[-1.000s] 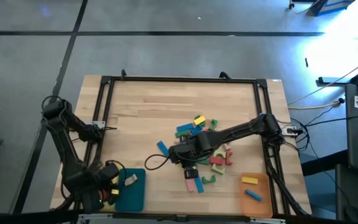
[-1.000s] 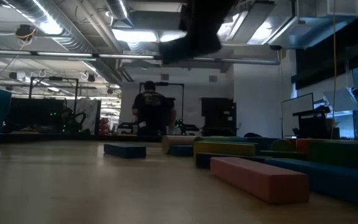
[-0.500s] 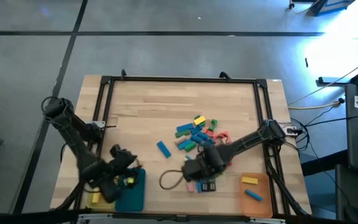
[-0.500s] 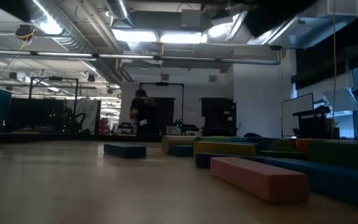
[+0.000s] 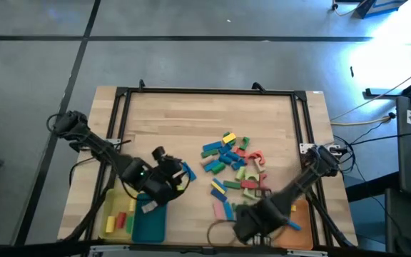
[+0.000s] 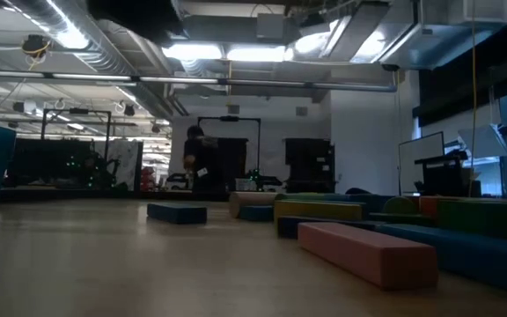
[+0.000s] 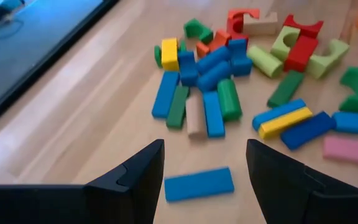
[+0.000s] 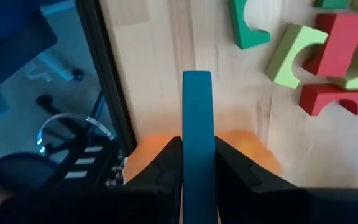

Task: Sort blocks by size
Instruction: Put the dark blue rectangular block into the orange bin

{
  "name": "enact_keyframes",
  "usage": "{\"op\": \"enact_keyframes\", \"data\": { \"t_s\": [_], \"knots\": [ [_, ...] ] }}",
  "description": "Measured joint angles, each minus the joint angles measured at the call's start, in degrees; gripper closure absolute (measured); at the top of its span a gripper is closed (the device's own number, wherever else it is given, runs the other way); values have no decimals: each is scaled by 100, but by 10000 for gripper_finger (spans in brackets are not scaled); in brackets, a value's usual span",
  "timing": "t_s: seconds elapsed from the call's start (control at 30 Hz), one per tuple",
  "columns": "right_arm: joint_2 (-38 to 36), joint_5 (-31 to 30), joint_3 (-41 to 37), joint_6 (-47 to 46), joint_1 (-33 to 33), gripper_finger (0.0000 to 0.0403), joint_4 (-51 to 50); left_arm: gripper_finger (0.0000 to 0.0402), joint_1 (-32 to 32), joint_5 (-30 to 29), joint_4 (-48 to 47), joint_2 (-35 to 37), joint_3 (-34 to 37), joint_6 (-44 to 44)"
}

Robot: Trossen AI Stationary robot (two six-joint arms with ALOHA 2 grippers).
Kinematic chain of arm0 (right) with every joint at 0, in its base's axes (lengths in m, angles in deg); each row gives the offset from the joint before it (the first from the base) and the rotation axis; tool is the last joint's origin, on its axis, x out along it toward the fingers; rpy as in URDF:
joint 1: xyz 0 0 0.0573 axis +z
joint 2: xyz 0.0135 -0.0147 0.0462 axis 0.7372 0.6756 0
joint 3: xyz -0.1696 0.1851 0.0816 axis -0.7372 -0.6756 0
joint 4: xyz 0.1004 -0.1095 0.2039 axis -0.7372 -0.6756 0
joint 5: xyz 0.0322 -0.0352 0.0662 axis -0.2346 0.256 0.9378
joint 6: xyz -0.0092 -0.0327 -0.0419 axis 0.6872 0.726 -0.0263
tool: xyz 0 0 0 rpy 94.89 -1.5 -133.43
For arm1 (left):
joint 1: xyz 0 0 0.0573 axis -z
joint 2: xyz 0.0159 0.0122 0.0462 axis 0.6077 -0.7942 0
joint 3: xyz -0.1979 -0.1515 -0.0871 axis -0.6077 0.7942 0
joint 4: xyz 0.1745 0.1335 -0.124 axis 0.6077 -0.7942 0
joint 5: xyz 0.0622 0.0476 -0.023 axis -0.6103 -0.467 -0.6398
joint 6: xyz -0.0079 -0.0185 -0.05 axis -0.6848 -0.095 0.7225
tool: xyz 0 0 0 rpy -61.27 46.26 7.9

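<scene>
At the lower left of the high view my left gripper [image 5: 177,178] partly hides the lone flat blue wooden bar [image 7: 198,184]; my left wrist view shows it between my open fingers. Blocks pile [image 5: 232,160] at centre. Lower right, my right gripper [image 5: 242,223] pinches a long teal block [image 8: 197,130] over the orange tray [image 8: 253,149].

Both arms are dark, near-black, built of slender links joined by bulkier rounded joint housings. The left arm [image 5: 98,146] carries a small green light on its wrist housing. Its fingers [image 7: 135,177] are matte black, flat-faced, with angled inner edges. The right arm [image 5: 295,187] has a dark cable looping from its wrist. Its fingers [image 8: 166,163] are likewise black and blocky.
</scene>
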Motion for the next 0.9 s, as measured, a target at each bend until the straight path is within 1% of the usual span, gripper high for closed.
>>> {"op": "enact_keyframes", "data": {
  "t_s": [0.1,0.17,0.3,0.47,0.6,0.7,0.8,0.9],
  "knots": [
    [-102,-250,-132,-453,373,338,7,196,-155,4,213,0,0,-416],
    [-160,-296,-293,-762,599,338,-1,196,-240,10,252,-2,0,-574],
    [-307,8,-728,-1109,966,337,6,196,-350,9,298,-2,0,-580],
    [-515,198,-1410,-1369,1340,337,-6,196,-346,11,342,-4,0,-528],
    [-593,196,-1819,-1357,1493,336,-4,196,-330,16,445,-7,0,-285],
    [-595,273,-2112,-1327,1558,336,11,196,-333,16,673,-7,0,-298],
    [-595,346,-2362,-1325,1581,336,8,196,-348,14,1045,-62,0,-496],
    [-594,342,-2557,-1323,1580,336,11,196,-384,24,1561,-248,0,-873]
  ]
}}
